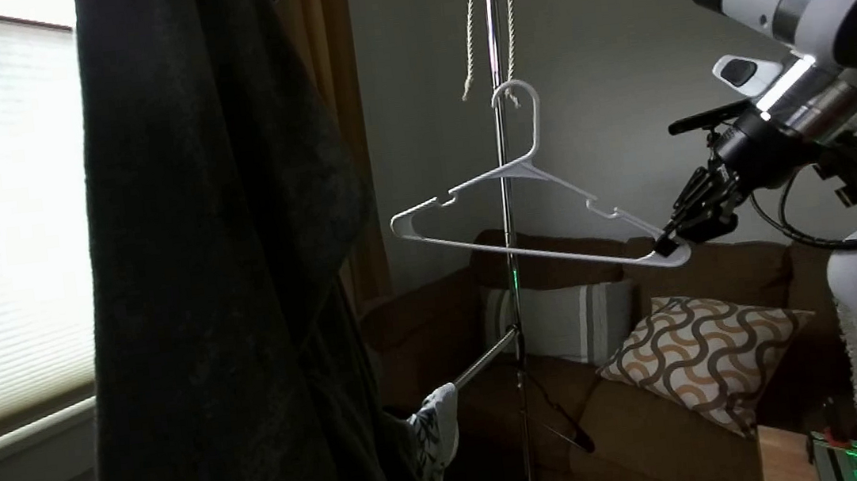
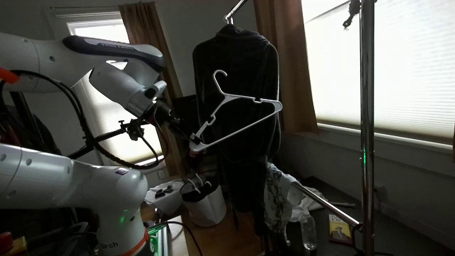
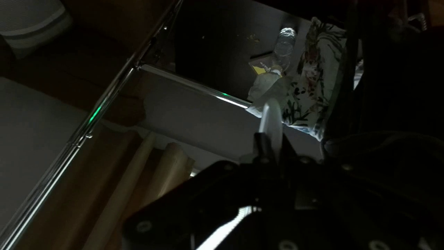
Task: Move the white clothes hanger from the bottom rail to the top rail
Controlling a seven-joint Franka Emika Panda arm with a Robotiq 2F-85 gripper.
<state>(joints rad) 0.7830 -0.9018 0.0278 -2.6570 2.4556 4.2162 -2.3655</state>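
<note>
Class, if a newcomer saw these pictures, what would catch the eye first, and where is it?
Probably the white clothes hanger, held in mid-air by the gripper at one lower corner. Next comes the long dark garment behind it in an exterior view, then the bright window blind at that view's right.

Holds tilted hanger (image 2: pixel 227 97) by lower corner in gripper (image 2: pixel 195 138), with hook (image 2: pixel 215 81) uppermost, in front of garment (image 2: pixel 241 112), apart from top rail (image 2: pixel 236 8) and bottom rail (image 2: pixel 325 203).

the hanger (image 1: pixel 523 170) is white, the tool (image 1: pixel 666 245) black, the sofa (image 1: pixel 655 425) brown, and one cushion (image 1: pixel 707 352) wavy orange-and-grey.
</note>
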